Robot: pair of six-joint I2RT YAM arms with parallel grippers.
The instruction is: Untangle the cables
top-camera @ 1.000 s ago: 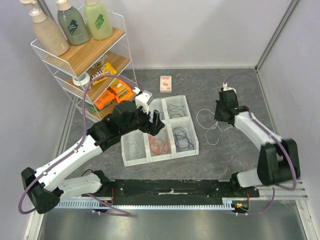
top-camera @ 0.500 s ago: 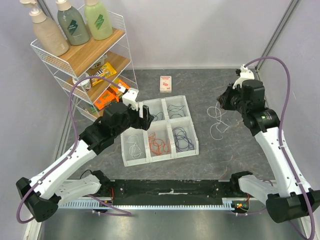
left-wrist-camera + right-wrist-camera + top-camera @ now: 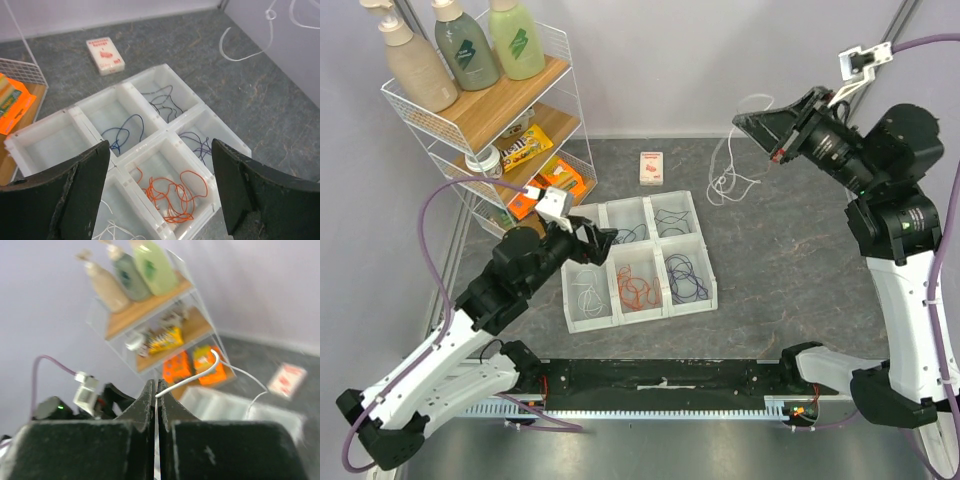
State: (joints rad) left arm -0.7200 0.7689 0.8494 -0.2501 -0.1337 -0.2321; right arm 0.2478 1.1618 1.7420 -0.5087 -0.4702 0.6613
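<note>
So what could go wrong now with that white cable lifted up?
The white cable is pinched only at the tips of the right gripper, so it might slip out. Its hanging loops look tangled; carried over the tray, the loose end may drag across filled bins and snag the orange cable.

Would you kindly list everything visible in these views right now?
held cable: 1, white, hanging from the right gripper
binned cables: 5, white, orange-red, purple, blue, black, one per tray compartment
tray: 1, white, six compartments, mid-table; one looks empty
card box: 1, white and red, behind the tray
rack: 1, white wire with wooden shelves, far left
bottles: 3, beige, dark green, light green, rack top
snacks: several, yellow and orange, lower shelves
left gripper: open, above the tray
right gripper: shut on the held cable, high at right
</note>
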